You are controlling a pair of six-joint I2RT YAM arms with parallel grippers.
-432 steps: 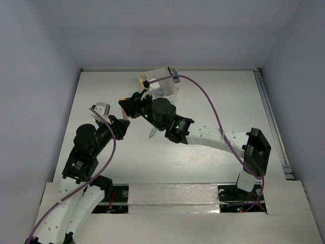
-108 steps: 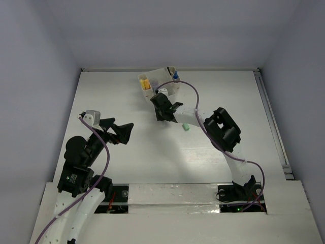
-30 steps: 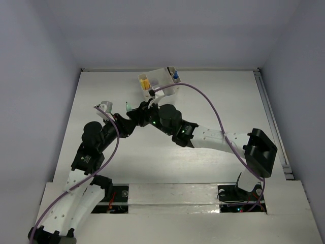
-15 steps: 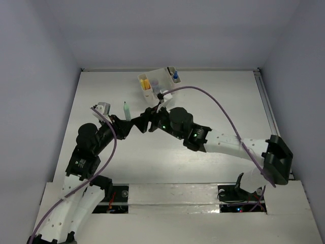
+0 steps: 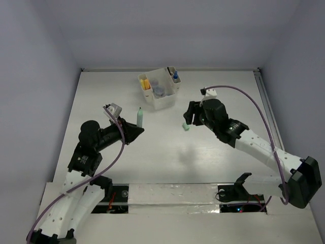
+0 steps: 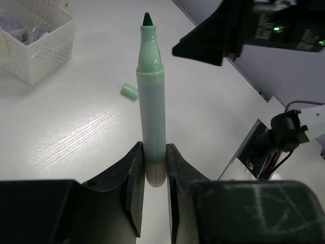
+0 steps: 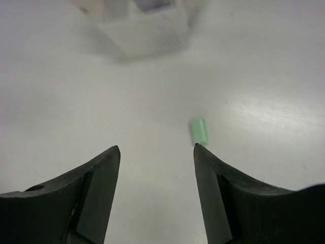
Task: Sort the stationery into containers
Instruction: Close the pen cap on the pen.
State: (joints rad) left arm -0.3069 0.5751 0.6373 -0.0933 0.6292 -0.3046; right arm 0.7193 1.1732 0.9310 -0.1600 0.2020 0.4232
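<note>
1. The table [image 5: 167, 162] is white, and both arms are mounted at its near edge.
2. The left pincer [image 6: 153, 152] hangs over the left half of the table, between the near edge and the centre. It is clenched on the light green marker [image 6: 151, 96].
3. Both fingers [image 6: 133, 173] press the marker's lower end from opposite sides. The rest of the barrel projects straight out beyond the fingertips.
4. The marker is uncapped, with its dark green tip at the end farthest from the pincer. The marker is clear of the table surface.
5. A small light green piece [image 7: 198, 130] lies on its side on bare table near the centre, well apart from the marker.
6. The right pincer [image 7: 156, 148] hangs over the centre of the table, slightly toward the right edge. It is released: the jaws stand wide apart with nothing between them.
7. In the right wrist view, the small light green piece sits just beyond the tip of one finger. They do not touch.
8. The organizer [image 5: 163, 101] stands near the middle of the far edge, turned at an angle to that edge.
9. Organizer contents:
   - left compartment: a yellow block [image 5: 143, 81] and an orange block [image 5: 148, 84], side by side;
   - middle compartment: a purple jar [image 5: 159, 91];
   - narrow right compartment: a blue-capped bottle [image 5: 175, 77], upright.
</note>
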